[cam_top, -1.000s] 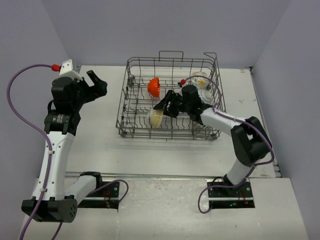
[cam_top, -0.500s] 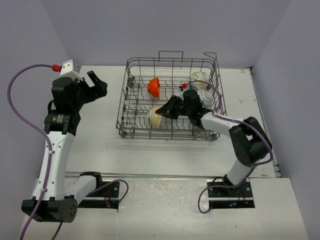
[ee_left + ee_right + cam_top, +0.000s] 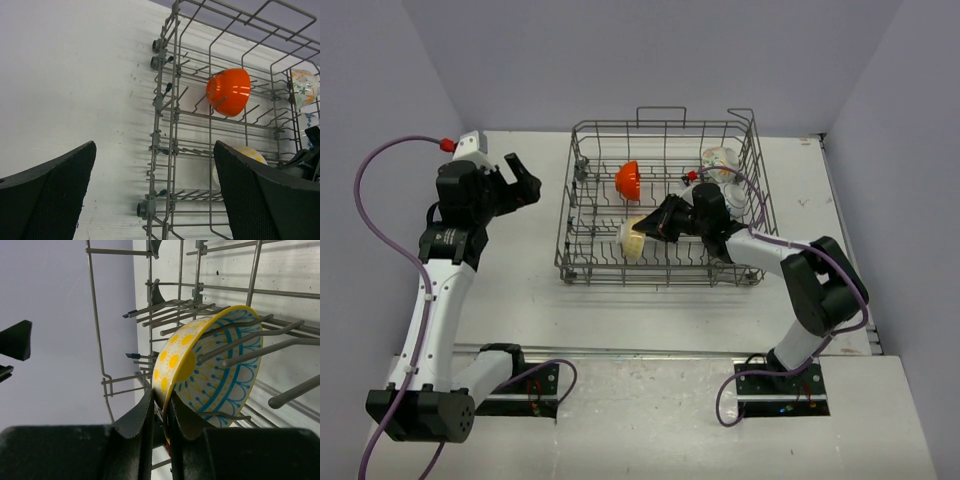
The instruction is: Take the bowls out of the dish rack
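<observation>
Three bowls show clearly inside the dish rack (image 3: 660, 272). The yellow bowl (image 3: 215, 365) stands on edge among the tines (image 3: 260, 347) near the rack's front left. Its outside is dotted with yellow suns and its inside is drawn with blue lines. The right gripper (image 3: 160, 405) is clamped on its rim, one finger on each face. The orange bowl (image 3: 230, 91), plain and glossy, lies tipped on its side toward the far left. A white bowl (image 3: 302, 87) with orange and green marks sits in the far right corner. The rack is grey wire with small wheels (image 3: 156, 46) along its left side. It stands on a white surface (image 3: 520, 285) with a few dark specks. The left gripper (image 3: 523, 173) hovers left of the rack, fingers wide apart. Pale lilac-grey walls (image 3: 620, 60) close in the surface on three sides.
</observation>
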Tool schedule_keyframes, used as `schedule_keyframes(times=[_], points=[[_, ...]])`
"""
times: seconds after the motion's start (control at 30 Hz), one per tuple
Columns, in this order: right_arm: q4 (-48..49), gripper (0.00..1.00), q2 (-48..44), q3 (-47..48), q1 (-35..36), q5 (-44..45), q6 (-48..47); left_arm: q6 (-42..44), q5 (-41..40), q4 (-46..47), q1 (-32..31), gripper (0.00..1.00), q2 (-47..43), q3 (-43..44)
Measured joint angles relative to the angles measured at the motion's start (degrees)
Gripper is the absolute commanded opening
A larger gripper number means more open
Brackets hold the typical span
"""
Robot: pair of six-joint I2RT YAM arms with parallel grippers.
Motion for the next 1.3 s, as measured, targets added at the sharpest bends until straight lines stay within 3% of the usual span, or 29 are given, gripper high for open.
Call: schedule_keyframes(times=[0.13,0.2,0.27,0.67,1.03,1.3], points=[[0.52,0.09,0.44,0.00,-0.26,-1.09,0.74,0.02,1.20,0.92,-0.02,0.96,2.34,-1.60],[1.01,0.01,0.83,0.02,-0.48,-1.75,1.16,0.02,1.86,1.57,0.00,0.95,3.91,-2.62],[1.44,0.00,1.09,0.07,-0.72,-2.47,1.64,0.02,2.32,2.01,0.00,0.92,5.35,-3.87],[2.69,0.00,2.03,0.35,-1.77,-5.49,3.30,0.52,4.20,4.90,0.00,0.64,11.93,-7.08],[3.08,0.00,2.36,0.48,-1.97,-6.29,3.98,0.26,9.20,7.65,0.00,0.68,14.03,-9.03],[5.73,0.00,3.89,0.48,-2.54,-8.44,5.90,-0.50,13.22,10.86,0.00,0.65,14.53,-10.84]])
